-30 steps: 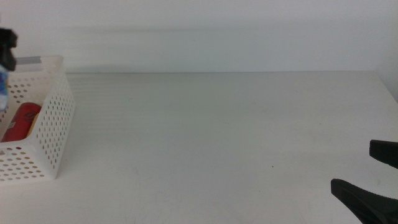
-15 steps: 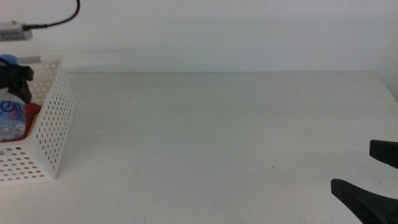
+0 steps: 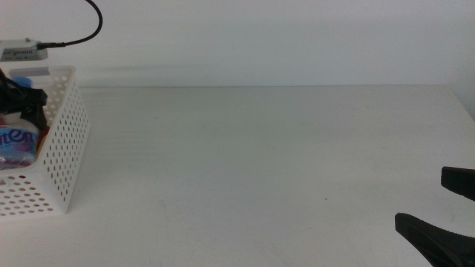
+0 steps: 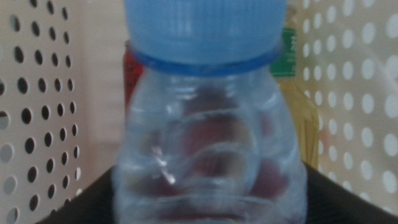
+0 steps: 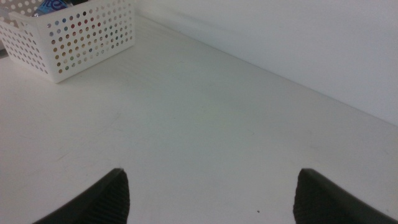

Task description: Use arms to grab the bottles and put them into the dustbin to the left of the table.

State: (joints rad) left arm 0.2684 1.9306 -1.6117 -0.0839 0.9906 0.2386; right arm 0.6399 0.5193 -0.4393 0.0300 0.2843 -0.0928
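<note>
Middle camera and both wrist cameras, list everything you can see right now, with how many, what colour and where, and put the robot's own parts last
water bottle: one, clear with a blue cap, inside the basket between the left gripper's fingers.
red can: one, red, in the basket behind the water bottle, mostly hidden.
tea bottle: one, yellow liquid with a green label, in the basket behind the water bottle.
basket: one, white with perforated sides, at the table's left end.
table: one, plain white.
cable: one, black, looping above the basket.
left gripper: one, black, down in the basket, fingers opening around the water bottle.
right gripper: one, black, waiting high over the table's right side, fingers apart and holding nothing.
</note>
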